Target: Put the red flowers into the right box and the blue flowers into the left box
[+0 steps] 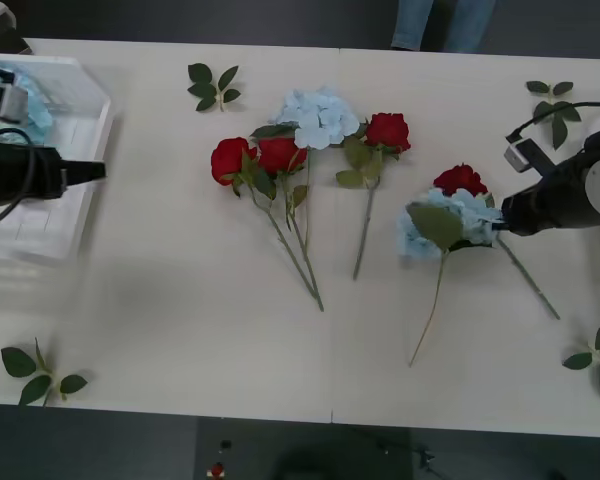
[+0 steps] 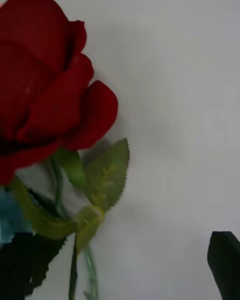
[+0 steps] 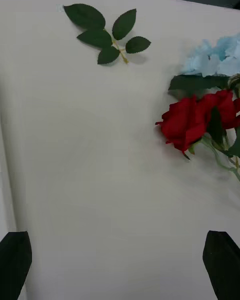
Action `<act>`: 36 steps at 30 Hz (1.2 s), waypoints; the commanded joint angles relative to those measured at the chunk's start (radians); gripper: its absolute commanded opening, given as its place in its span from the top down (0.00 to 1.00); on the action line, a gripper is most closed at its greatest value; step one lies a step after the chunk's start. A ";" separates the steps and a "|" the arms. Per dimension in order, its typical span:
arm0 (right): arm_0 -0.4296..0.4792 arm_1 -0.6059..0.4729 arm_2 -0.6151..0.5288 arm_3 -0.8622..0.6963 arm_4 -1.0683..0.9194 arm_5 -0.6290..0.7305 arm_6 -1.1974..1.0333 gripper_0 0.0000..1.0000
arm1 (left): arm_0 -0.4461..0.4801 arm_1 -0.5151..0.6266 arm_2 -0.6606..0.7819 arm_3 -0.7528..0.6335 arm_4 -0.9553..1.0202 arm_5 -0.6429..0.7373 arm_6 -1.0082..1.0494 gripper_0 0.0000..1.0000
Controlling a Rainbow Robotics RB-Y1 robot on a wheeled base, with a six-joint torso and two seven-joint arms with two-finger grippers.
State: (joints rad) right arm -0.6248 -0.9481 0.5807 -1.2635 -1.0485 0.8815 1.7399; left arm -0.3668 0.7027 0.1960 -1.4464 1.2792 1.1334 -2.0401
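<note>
Red flowers (image 1: 263, 156) and blue flowers (image 1: 318, 116) lie mid-surface (image 1: 180, 280) in the front view, with the right claw (image 1: 499, 217) at a rose (image 1: 460, 180) and blue cluster (image 1: 450, 222); the left claw (image 1: 98, 171) hovers beside the left box (image 1: 75, 215). Right wrist view: two black fingers (image 2: 225, 262) beside the rose (image 2: 45, 80), spread wide. Left wrist view: the left claw (image 3: 117, 265) is spread wide over bare surface, with roses (image 3: 197, 120) and a leaf sprig (image 3: 107, 32) beyond it.

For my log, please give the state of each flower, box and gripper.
Red flowers: four lying on the table, unboxed.
Blue flowers: two on the table.
Left box: holds something blue.
Left gripper: open, above table.
Right gripper: at the rightmost flowers.
</note>
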 commanded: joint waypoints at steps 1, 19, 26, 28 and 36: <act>-0.050 0.029 0.004 0.038 -0.007 -0.016 -0.023 0.00 | -0.086 -0.132 -0.007 -0.023 -0.184 -0.029 0.169 0.00; -0.062 0.135 0.004 0.131 0.039 -0.059 -0.016 0.00 | -0.162 -0.318 -0.429 -0.023 -0.713 -0.239 0.672 0.00; -0.062 0.147 0.004 0.135 0.061 -0.059 -0.017 0.79 | -0.190 -0.370 -0.558 -0.022 -0.837 -0.239 0.817 0.00; -0.062 0.147 0.004 0.135 0.068 -0.059 -0.020 1.00 | -0.201 -0.384 -0.592 -0.022 -0.880 -0.239 0.863 0.00; -0.061 0.147 0.005 0.135 0.091 -0.061 -0.016 1.00 | -0.247 -0.413 -0.701 0.006 -1.008 -0.238 1.028 0.12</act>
State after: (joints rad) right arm -0.6622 -0.8087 0.5999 -1.1249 -0.9718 0.8256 1.7399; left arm -0.5754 0.3051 -0.5046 -1.4414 0.3093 0.9010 -1.0553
